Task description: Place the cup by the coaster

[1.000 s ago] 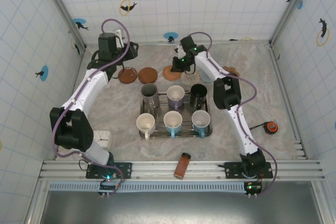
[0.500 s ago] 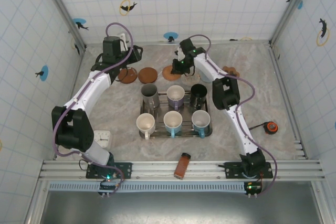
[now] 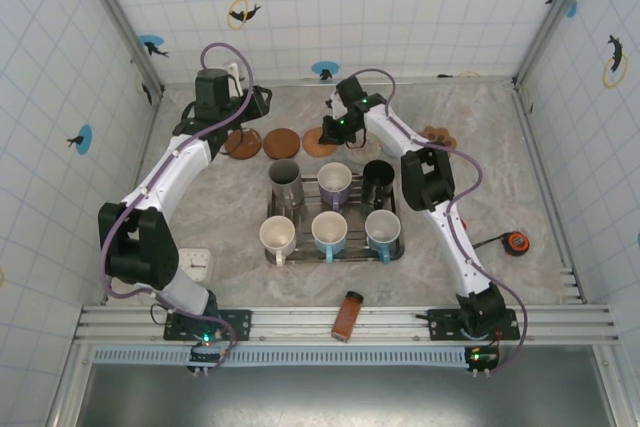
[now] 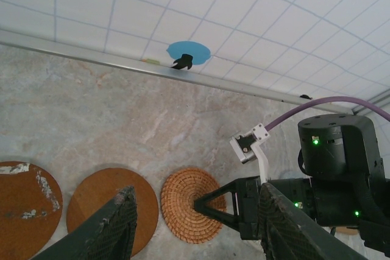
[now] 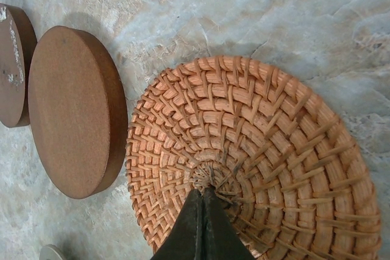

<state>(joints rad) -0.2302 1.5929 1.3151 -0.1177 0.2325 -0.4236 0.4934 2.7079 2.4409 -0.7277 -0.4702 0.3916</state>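
Three coasters lie in a row at the back: a dark scuffed one [image 3: 243, 144], a plain brown one [image 3: 282, 142] and a woven wicker coaster [image 3: 318, 143]. My right gripper [image 3: 328, 133] is shut, its tip [image 5: 204, 194] resting on the centre of the wicker coaster [image 5: 262, 144]. My left gripper [image 3: 258, 105] hovers above the back left, open, fingers [image 4: 116, 226] apart with nothing between them. To its right are the wicker coaster [image 4: 180, 196] and the right gripper [image 4: 201, 202]. Several cups stand in the tray, among them a metal cup [image 3: 285, 177], a purple cup [image 3: 334, 182] and a black cup [image 3: 378, 177].
The tray [image 3: 336, 259] sits mid-table with three more cups in its front row. A brown bottle [image 3: 347, 315] lies at the near edge, a white timer [image 3: 197, 262] at the front left, an orange object [image 3: 515, 242] at the right. More coasters [image 3: 438, 134] are behind the right arm.
The right gripper slid a little to the left, and the wicker coaster seems to have shifted with it. The left wrist turned slightly towards the coasters, then held still.
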